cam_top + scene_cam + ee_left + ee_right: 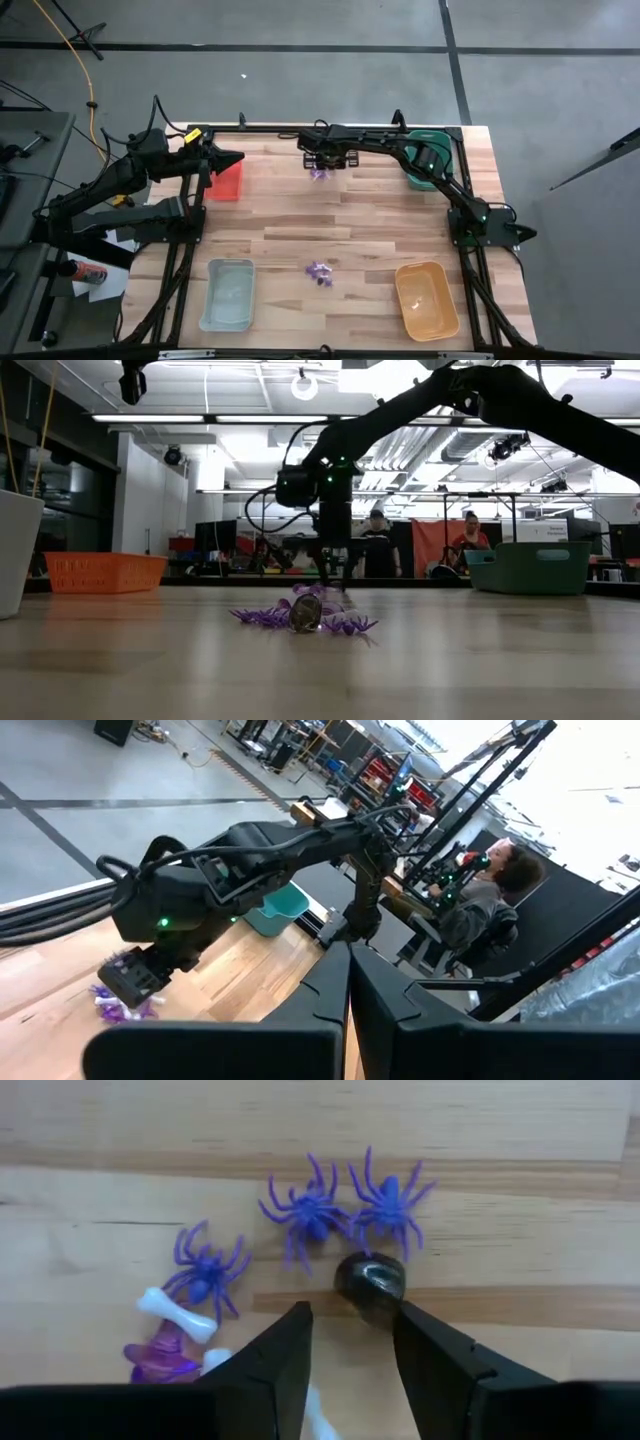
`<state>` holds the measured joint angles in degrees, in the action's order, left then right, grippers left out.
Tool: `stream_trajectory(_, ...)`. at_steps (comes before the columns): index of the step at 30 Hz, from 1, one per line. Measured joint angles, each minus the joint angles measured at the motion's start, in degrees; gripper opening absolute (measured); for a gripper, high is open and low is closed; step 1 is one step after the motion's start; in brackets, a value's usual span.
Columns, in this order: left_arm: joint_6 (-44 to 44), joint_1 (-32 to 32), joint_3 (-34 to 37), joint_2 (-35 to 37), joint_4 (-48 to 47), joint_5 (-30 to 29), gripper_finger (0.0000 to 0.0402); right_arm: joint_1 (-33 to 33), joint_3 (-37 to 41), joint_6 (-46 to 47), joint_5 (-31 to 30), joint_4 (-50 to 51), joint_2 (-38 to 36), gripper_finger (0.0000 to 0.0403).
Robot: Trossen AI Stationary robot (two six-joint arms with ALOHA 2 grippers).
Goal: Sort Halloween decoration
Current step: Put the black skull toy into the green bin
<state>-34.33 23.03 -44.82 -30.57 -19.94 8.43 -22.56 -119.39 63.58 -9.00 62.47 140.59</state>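
Purple spiders (310,1210), white bone (175,1312), dark piece (368,1277); wood-grain table (520,1140).

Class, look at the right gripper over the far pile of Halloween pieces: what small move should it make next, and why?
Probably finish closing. The right gripper is down at the tabletop, its fingers apart on either side of the small dark round piece, just clear of the purple spiders. The left gripper waits shut beside the red tray.
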Motion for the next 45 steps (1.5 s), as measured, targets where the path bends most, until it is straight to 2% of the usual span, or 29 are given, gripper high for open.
stream_trajectory(5, 0.0, 0.0, 0.0, 0.0, 0.0, 0.0, 0.0000, 0.3, 0.2, -2.0, -2.0, -0.1, -0.4, 0.0129)
stream_trajectory(12, 0.0, 0.0, 0.0, 0.0, 0.0, 0.0, 0.0000, -1.8, 0.2, -5.8, -1.6, 2.7, -1.9, 0.0129)
stream_trajectory(17, -0.1, 0.0, 0.0, 0.0, 0.0, 0.0, 0.0000, -3.3, 0.2, -8.7, 2.0, 1.1, -2.2, 0.0129)
stream_trajectory(25, -1.4, 0.0, 0.0, 0.0, 0.0, 0.0, 0.0000, -5.5, 0.2, -14.7, 1.6, 1.0, -2.2, 0.0129)
stream_trajectory(35, -2.6, 0.0, 0.0, -1.1, 0.1, -0.1, 0.0000, -7.1, 0.2, -19.1, 9.0, 0.8, -2.3, 0.0129)
stream_trajectory(45, -3.1, 0.0, 0.0, -3.4, 0.0, -0.1, 0.0000, -6.7, 0.2, -20.1, 8.2, 1.0, -1.4, 0.0129)
